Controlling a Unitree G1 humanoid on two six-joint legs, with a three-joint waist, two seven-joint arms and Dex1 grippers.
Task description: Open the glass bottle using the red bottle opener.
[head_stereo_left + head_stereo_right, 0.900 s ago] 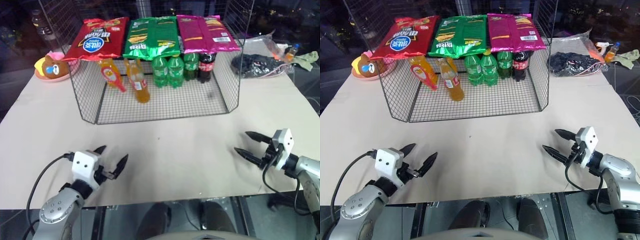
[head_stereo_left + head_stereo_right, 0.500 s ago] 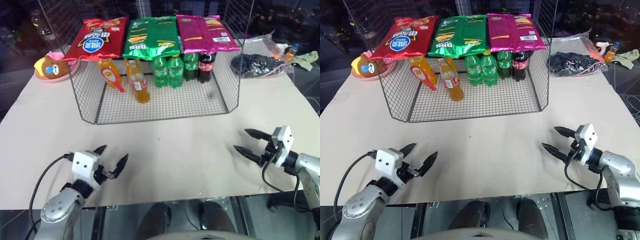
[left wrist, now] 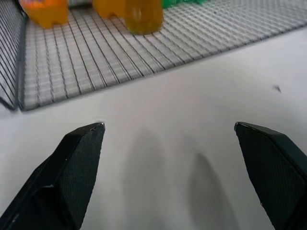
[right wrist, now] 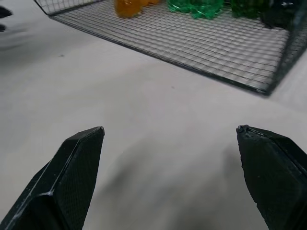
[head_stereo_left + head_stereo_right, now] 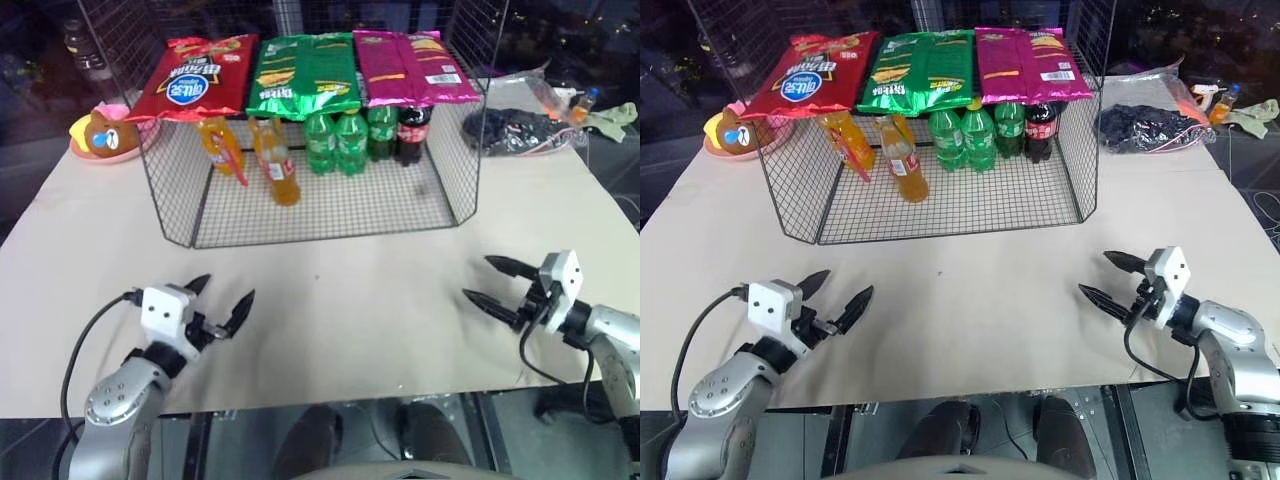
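Well apart: glass bottle (image 5: 279,170) in wire rack (image 5: 440,190), both hands near edge.

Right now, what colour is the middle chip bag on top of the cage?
Green, with white lettering. It shows best in the left eye view.

The glass bottle (image 5: 279,164) stands leaning inside the wire rack (image 5: 320,205).

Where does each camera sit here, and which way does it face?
Left eye, right eye: on the head, looking forward and down at the table, wire rack, both arms.
Left wrist: along the open left gripper toward the rack floor and an orange bottle.
Right wrist: along the open right gripper toward the rack's green bottles.
Shared: both wrist views show the orange bottle.
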